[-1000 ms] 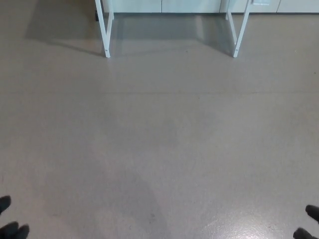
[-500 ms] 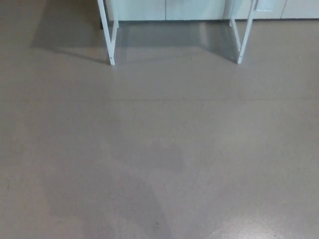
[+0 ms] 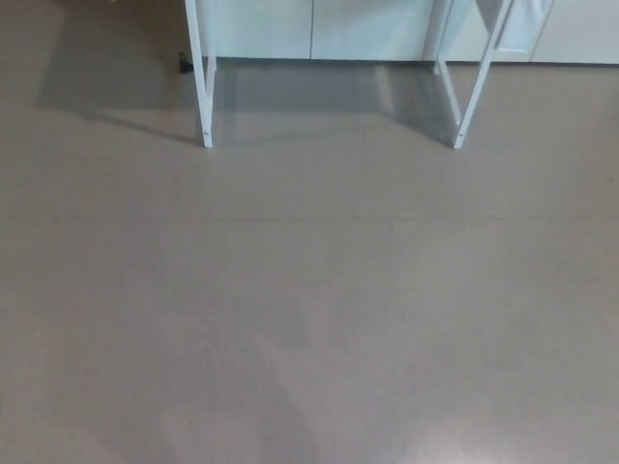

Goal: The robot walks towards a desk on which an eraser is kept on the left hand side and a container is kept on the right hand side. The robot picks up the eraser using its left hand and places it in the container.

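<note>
Two slim white desk legs (image 3: pixel 204 97) stand on smooth grey floor (image 3: pixel 309 309); neither hand shows.

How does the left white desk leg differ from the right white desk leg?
The left desk leg stands nearly upright; the right desk leg leans, its top tilting to the picture's right. The left foot sits beside a small dark object; the right has none. Both are white and rest on the grey floor.
</note>
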Tool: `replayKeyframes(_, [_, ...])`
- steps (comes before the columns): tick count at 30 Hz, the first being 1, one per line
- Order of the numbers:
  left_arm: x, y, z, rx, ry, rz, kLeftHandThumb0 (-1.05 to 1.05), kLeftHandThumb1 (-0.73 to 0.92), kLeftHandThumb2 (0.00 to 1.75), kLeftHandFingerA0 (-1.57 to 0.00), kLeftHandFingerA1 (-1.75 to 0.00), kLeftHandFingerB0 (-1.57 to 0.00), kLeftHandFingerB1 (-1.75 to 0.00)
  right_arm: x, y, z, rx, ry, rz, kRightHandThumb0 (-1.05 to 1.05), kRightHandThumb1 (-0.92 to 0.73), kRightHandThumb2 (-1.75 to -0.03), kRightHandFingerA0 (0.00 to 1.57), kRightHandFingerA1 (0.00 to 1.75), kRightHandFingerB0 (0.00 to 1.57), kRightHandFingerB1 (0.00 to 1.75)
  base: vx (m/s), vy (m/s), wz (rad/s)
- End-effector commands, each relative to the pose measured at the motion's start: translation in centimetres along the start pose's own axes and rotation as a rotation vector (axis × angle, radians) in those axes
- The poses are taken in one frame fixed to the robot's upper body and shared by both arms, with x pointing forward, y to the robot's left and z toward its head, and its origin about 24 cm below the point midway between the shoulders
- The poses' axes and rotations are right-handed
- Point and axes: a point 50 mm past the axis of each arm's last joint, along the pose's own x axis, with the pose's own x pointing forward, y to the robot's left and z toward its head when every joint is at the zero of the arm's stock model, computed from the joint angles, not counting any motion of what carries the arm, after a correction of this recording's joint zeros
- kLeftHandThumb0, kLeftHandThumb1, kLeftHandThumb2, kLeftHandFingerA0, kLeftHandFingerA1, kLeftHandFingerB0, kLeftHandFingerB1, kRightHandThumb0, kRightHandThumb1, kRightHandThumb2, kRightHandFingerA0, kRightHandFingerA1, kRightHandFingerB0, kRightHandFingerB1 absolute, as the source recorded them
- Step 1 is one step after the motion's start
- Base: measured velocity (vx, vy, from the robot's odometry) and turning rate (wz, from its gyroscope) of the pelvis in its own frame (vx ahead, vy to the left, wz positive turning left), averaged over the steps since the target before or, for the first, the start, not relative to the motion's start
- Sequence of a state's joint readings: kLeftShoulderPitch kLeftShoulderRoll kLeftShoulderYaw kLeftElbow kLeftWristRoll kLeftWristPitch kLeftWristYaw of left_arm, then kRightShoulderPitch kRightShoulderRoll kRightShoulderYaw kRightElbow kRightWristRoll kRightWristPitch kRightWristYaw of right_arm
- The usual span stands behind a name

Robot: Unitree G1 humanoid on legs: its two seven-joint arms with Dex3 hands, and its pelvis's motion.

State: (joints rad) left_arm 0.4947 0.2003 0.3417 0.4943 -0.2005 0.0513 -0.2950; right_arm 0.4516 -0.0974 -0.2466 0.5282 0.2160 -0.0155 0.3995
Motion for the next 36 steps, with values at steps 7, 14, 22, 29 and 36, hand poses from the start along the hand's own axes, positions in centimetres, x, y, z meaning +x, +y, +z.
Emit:
replayKeyframes(7, [0.6, 2.2, 1.1, -0.050, -0.067, 0.092, -0.13, 0.51, 0.57, -0.38, -0.43, -0.37, -0.35, 1.0, -4.7, 2.9, -0.222, -0.073, -0.243, -0.47, -0.38, -0.73, 0.42, 0.57, 0.34, 0.50, 0.33, -0.210, 0.27])
replayKeyframes(14, [0.8, 6.0, 0.5, -0.102, 0.000, 0.285, -0.13, 0.50, 0.56, -0.50, -0.46, -0.35, -0.35, 0.8, -7.9, 2.6, -0.202, 0.029, -0.394, -0.46, -0.38, -0.73, 0.40, 0.60, 0.33, 0.51, 0.32, -0.092, 0.04])
replayKeyframes(22, [0.6, 7.9, -0.1, 0.055, 0.110, 0.399, -0.18, 0.47, 0.54, -0.54, -0.48, -0.33, -0.35, 0.3, -9.3, 1.7, -0.189, 0.143, -0.499, -0.32, -0.53, -0.55, 0.38, 0.55, 0.29, 0.41, 0.50, 0.112, -0.20])
replayKeyframes(29, [2.6, 7.8, 3.3, -0.065, 0.059, 0.465, -0.16, 0.49, 0.54, -0.54, -0.56, -0.33, -0.35, 1.6, -9.5, 4.1, 0.018, 0.075, -0.593, -0.34, -0.49, -0.54, 0.52, 0.86, 0.30, 0.42, 0.37, 0.100, 0.03])
replayKeyframes(36, [3.4, 5.7, 2.5, -0.011, 0.045, 0.497, -0.18, 0.49, 0.55, -0.65, -0.70, -0.39, -0.35, 2.1, -8.3, 2.9, -0.062, 0.105, -0.602, -0.43, -0.42, -0.72, 0.29, 0.56, 0.29, 0.50, 0.47, -0.105, 0.17])
